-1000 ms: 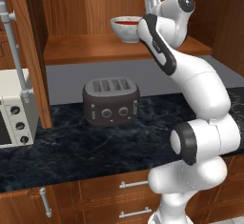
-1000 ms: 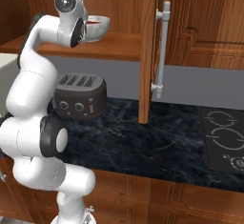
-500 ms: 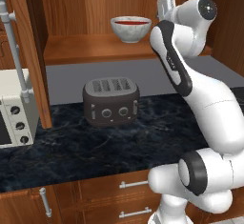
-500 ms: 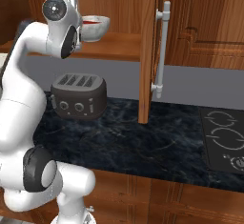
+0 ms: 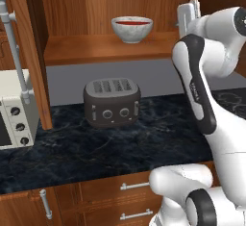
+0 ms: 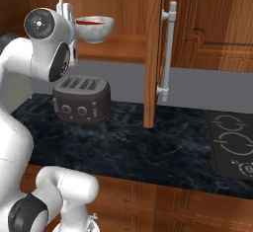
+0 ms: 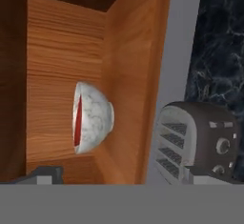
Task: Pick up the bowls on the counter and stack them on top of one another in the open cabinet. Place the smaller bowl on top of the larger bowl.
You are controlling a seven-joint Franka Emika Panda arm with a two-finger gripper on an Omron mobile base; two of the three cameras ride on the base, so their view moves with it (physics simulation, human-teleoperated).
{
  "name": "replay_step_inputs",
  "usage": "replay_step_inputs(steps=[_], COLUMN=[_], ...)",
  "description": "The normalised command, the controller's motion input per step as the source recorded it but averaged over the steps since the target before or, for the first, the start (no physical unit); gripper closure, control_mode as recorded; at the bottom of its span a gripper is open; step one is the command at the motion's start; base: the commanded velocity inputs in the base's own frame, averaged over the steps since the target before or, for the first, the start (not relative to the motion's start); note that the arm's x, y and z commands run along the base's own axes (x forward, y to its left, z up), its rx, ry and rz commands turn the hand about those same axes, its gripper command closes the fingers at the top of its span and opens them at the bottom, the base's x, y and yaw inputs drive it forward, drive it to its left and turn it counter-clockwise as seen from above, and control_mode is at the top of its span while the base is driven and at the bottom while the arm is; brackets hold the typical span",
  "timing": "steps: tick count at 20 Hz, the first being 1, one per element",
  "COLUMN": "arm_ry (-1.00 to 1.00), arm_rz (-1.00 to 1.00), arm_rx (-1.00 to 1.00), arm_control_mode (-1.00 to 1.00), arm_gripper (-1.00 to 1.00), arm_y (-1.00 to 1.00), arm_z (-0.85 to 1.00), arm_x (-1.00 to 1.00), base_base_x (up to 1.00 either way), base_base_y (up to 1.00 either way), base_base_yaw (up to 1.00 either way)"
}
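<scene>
**Pincer raised beside the stacked bowls in the cabinet**

Pincer stands up at shelf height in front of the open cabinet, off to the right of the bowls as the left base view shows it, apart from them and touching nothing. Its jaws are spread wide and nothing sits between them; the fingers point forward, with the white wrist just behind.

Taking the larger bowl as the landmark: this white-grey speckled bowl rests upright on the cabinet's wooden shelf board, near the middle of the board's width. The smaller bowl, glossy red, sits nested inside it, and only its red inner surface and rim peek out at the top of the speckled one. In the hand view the pair appears rolled on its side, the red showing as a thin sliver at the mouth of the marble-look bowl.

Below the larger bowl and a little to its left, a dark four-slot toaster stands on the counter, the dark veined slab under the cabinet. Far left of the bowl, at counter level, is a pale toaster oven. In the right base view the cabinet door hangs open to the right of the bowl, with a long silver handle; further right, a cooktop is set in the counter.
</scene>
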Motion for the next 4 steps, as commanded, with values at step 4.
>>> replay_step_inputs(steps=[4], arm_ry=[0.0], arm_rz=[0.0], arm_rx=[0.0], arm_control_mode=[-1.0], arm_gripper=[-1.0], arm_y=[-0.21], arm_z=[0.0], arm_x=[-0.99], base_base_x=[0.0], base_base_y=[0.0], base_base_yaw=[0.0])
